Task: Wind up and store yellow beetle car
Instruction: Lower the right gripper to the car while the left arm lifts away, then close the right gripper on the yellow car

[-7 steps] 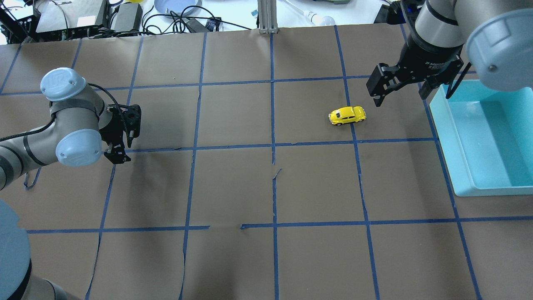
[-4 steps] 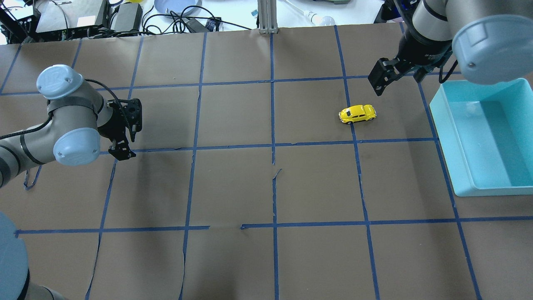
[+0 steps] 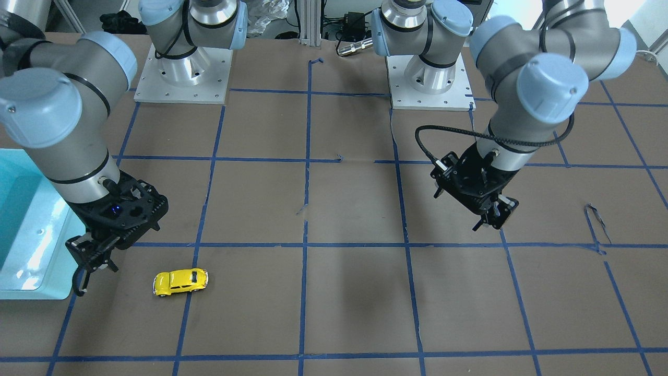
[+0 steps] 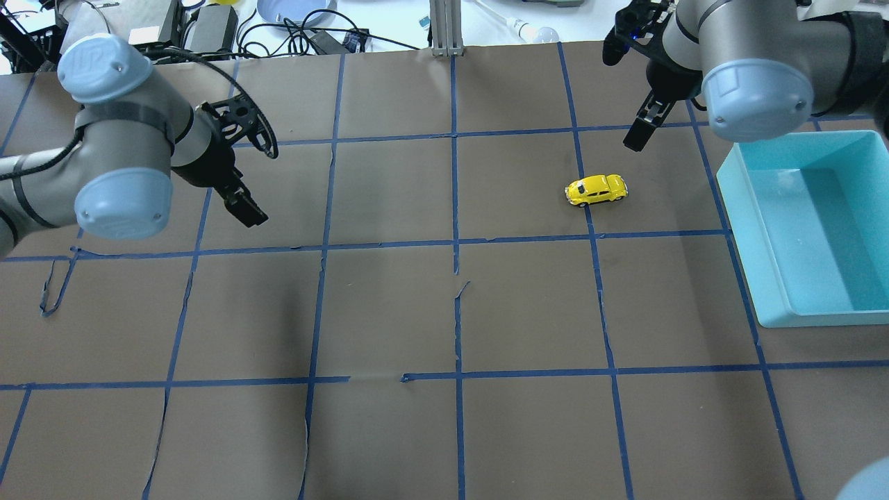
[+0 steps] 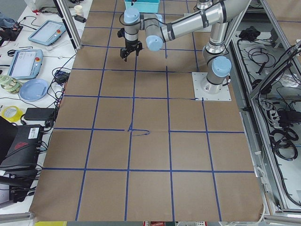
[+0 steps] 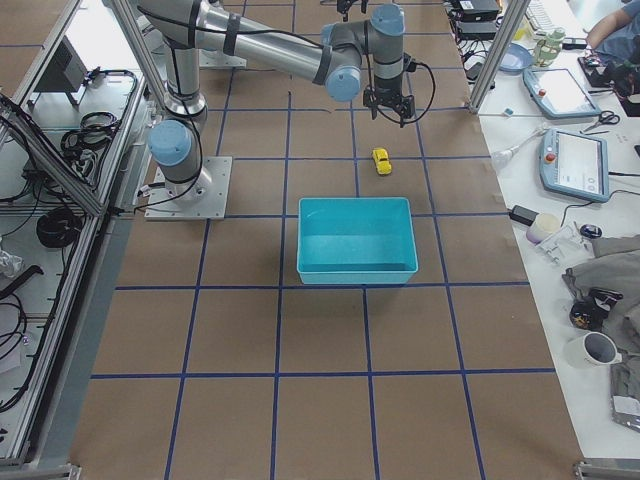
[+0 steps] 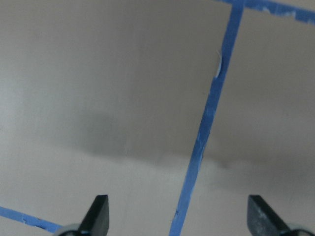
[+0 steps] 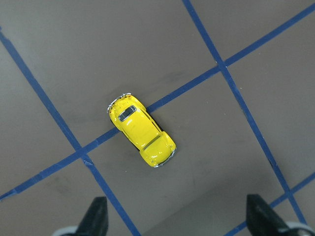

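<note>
The yellow beetle car stands on its wheels on the brown table, across a blue tape line, left of the bin. It also shows in the front view and the right wrist view. My right gripper is open and empty. It hangs above the table a little beyond and to the right of the car; in the right wrist view the car lies ahead of its fingers. My left gripper is open and empty over the table's far left, and the left wrist view shows only paper and tape.
A light blue bin stands at the table's right edge, close to the car; it also shows in the front view. The brown paper has torn seams along the tape near the middle. Cables and devices lie beyond the far edge.
The car rolled a short way right, toward the bin, then stopped. My right gripper moved down and away from it. My left gripper moved up and a little right.
</note>
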Available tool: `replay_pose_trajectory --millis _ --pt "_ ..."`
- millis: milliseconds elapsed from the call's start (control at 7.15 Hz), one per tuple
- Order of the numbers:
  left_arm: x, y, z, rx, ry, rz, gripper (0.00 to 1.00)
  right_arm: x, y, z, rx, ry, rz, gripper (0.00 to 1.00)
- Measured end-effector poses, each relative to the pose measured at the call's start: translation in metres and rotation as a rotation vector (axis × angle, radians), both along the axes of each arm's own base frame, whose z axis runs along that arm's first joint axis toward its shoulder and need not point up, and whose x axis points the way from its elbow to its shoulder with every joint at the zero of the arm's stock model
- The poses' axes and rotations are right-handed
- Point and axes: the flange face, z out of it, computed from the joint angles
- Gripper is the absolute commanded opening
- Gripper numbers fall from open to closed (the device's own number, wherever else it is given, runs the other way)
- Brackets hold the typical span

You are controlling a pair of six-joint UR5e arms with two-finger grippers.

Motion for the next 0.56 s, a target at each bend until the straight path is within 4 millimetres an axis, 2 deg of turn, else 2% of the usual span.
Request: replay_pose_trajectory --millis 140,280,420,559 --pt "-0.017 0.004 0.052 0.025 0.005 0.157 1.00 0.000 -0.004 -0.025 0.025 0.008 0.085 1.00" --pt "-0.022 0.014 0.094 0.029 -0.011 0.251 1.00 0.000 -0.007 -0.046 0.052 0.013 0.158 1.00" --pt "-0.021 0.027 0.124 0.014 -0.037 0.344 1.00 0.000 -0.011 -0.068 0.085 0.016 0.228 1.00" --pt "-0.018 0.035 0.140 -0.003 -0.040 0.460 1.00 0.000 -0.015 -0.088 0.116 0.016 0.287 1.00"
